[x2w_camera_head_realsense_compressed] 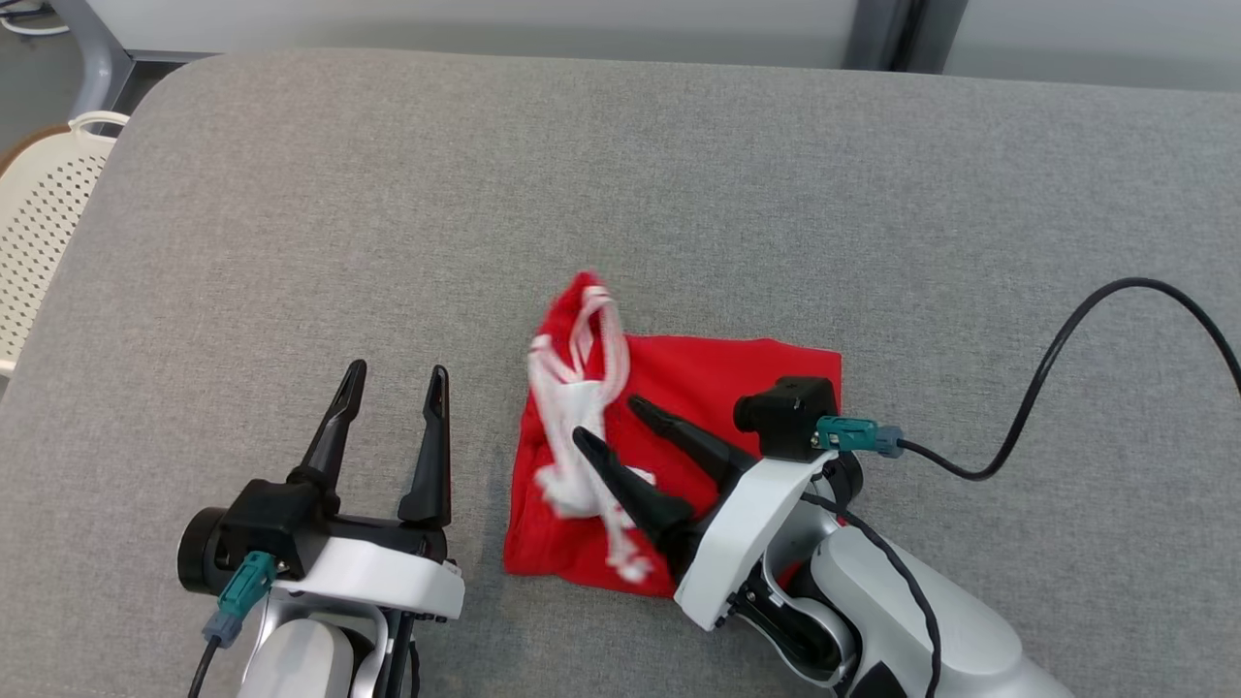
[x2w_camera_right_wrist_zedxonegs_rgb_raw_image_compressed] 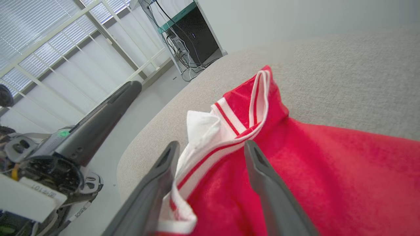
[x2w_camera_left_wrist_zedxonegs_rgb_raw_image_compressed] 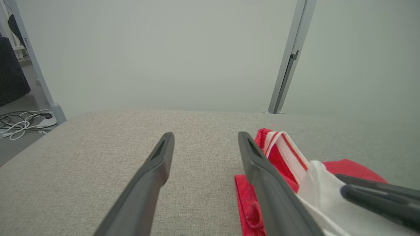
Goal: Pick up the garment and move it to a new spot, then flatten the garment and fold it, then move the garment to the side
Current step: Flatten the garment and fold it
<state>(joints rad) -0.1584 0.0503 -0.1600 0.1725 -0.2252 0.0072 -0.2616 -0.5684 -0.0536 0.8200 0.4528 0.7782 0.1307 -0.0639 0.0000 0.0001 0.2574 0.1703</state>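
Head view: red garment [x2w_camera_head_realsense_compressed: 717,388] lay crumpled mid-bench [x2w_camera_head_realsense_compressed: 388,194]. Right gripper [x2w_camera_head_realsense_compressed: 607,419] fingers were apart, straddling its white striped trim [x2w_camera_head_realsense_compressed: 582,397], gripping nothing. Left gripper [x2w_camera_head_realsense_compressed: 397,371] was open beside it. Soft, light, floppy; probably best pinched at the trim or a corner.

- Garment [x2w_camera_head_realsense_compressed: 717,388]: the white striped trim [x2w_camera_head_realsense_compressed: 580,388] is blurred in the head view and its stripes are unreadable. The near right corner is hidden under the right gripper [x2w_camera_head_realsense_compressed: 607,417] and its wrist. Both wrist views cut it off at the bottom edge.
- Right gripper: soft and cropped at the right edge in the left wrist view.
- Chair [x2w_camera_head_realsense_compressed: 44,208]: beyond the left edge of the padded surface [x2w_camera_head_realsense_compressed: 388,194], only partly in frame.
- Cable [x2w_camera_head_realsense_compressed: 1052,354]: leaves the picture at the right edge.
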